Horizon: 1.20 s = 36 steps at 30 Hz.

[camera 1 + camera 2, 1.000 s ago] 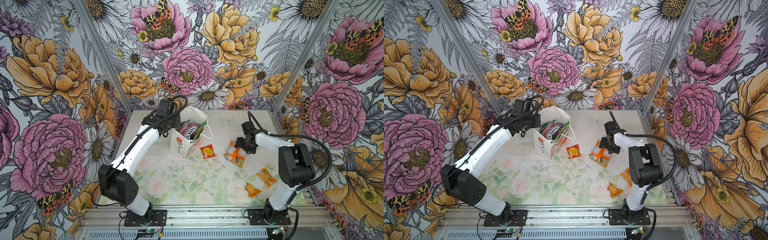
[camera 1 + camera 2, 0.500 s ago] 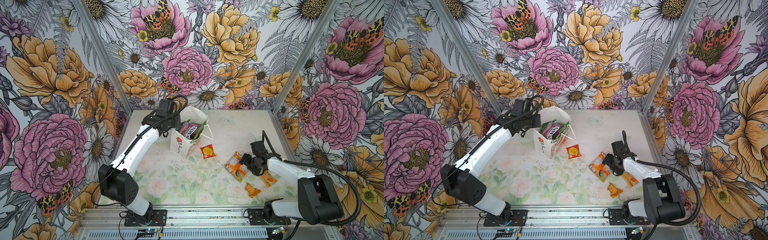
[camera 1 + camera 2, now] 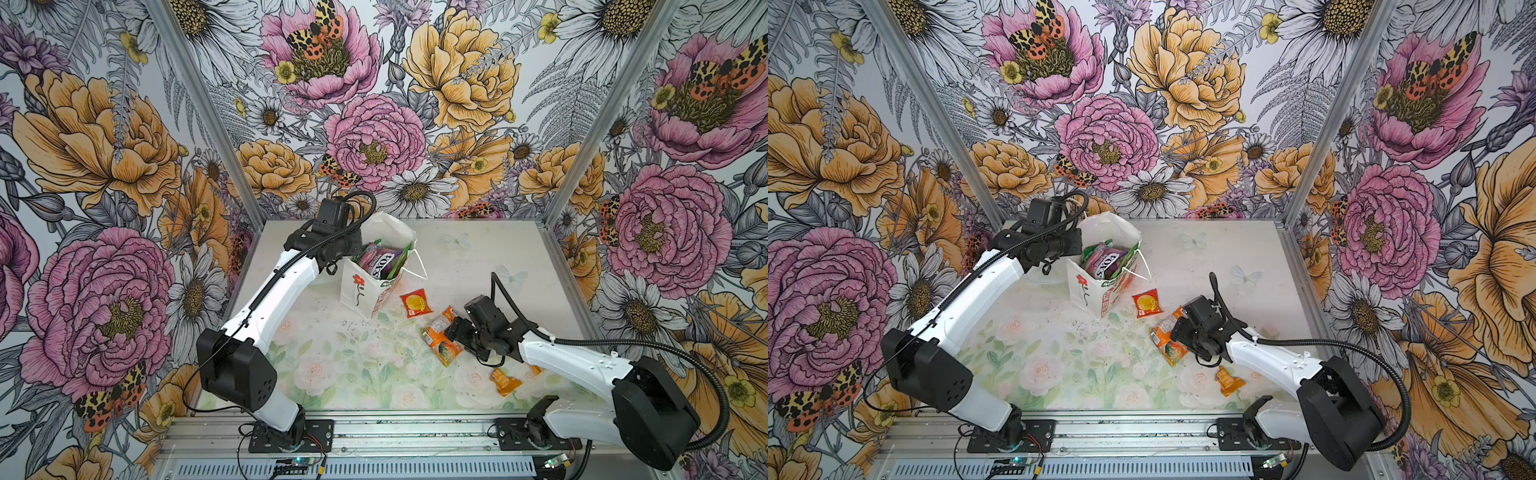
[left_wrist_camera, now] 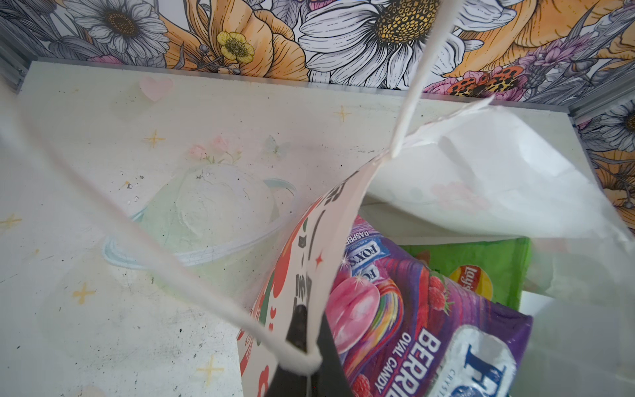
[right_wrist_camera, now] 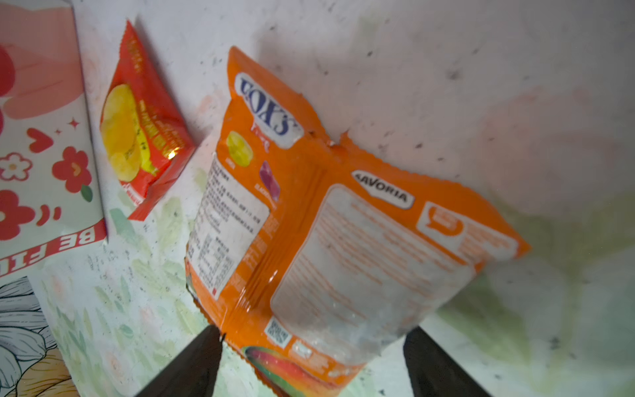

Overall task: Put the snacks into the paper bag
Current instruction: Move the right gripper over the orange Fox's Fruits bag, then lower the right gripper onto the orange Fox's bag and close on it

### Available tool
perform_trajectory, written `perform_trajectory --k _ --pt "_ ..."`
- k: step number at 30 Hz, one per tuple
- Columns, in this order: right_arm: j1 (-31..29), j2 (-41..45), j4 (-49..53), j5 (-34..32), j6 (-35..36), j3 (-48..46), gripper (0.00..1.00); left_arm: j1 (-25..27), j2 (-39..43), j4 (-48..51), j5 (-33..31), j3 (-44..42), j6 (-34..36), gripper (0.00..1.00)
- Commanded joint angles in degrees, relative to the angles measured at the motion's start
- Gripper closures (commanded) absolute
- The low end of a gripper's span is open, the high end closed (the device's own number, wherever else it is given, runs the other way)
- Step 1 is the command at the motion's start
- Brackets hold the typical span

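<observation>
ok, step in hand: right arm picking up the orange packet [image 5: 326, 223] for the paper bag [image 3: 358, 291].

state:
- right claw [image 5: 313, 331] is spread wide, fingers either side of the packet's near end, nothing pinched yet.
- the packet lies flat on the table [image 3: 332, 374], seam side up, a bit right of centre, between the red sachet [image 3: 415, 304] and a small orange wrapper [image 3: 503, 380].
- left claw [image 4: 311, 347] is clamped on the bag's wall at the rim, right by the cord handle [image 4: 178, 271] knot, holding the mouth open.
- the bag stands at the back left of the table, well apart from the orange packet. a purple fox's packet [image 4: 412, 326] and a green packet [image 4: 481, 261] sit inside, close to the top.

how i'd do it:
- drop the tips to the table before closing. the film is crinkly and slick, so a high pinch will likely skate off.
- the packet is nearly as wide as the opening, so expect it to fold along the seam when squeezed. fine, folded goes in easier.
- lift clear of the red sachet on the way over.
- come in above the mouth, narrow end down, release low. the bag looks fairly full, so a flat drop may perch on the rim.
- mind the cord handle, snag risk.
- left arm should hold its place until release.
</observation>
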<state>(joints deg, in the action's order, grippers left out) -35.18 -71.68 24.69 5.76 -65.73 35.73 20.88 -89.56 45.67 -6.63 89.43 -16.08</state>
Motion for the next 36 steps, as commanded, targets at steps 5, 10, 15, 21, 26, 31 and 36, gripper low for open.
perform_trajectory --k 5,10,15,21,26,31,36 --pt "-0.25 0.02 9.31 -7.12 8.74 10.47 0.15 0.33 2.10 -4.32 -1.90 0.41 1.13 1.00" --pt "3.11 -4.83 19.40 -13.41 29.86 21.60 0.15 0.23 2.61 -4.37 -1.46 0.55 1.05 1.00" --pt "5.23 -15.15 19.70 -14.25 38.81 27.35 0.15 0.22 2.47 -4.42 -1.91 0.44 1.17 1.00" --pt "5.19 -26.50 19.96 -10.53 39.38 33.31 0.18 0.21 2.55 -4.35 -1.94 0.51 1.30 1.00" --pt "5.27 -29.75 20.14 -9.71 37.18 32.96 0.20 0.21 2.63 -4.33 -1.72 0.49 1.31 1.00" --pt "7.67 -26.31 21.13 -12.27 32.12 27.13 0.21 0.20 2.71 -4.31 -1.43 0.50 1.14 1.00" --pt "8.68 -17.23 23.99 -11.94 26.26 21.06 0.22 0.24 2.67 -4.32 -1.23 0.52 1.05 1.00"
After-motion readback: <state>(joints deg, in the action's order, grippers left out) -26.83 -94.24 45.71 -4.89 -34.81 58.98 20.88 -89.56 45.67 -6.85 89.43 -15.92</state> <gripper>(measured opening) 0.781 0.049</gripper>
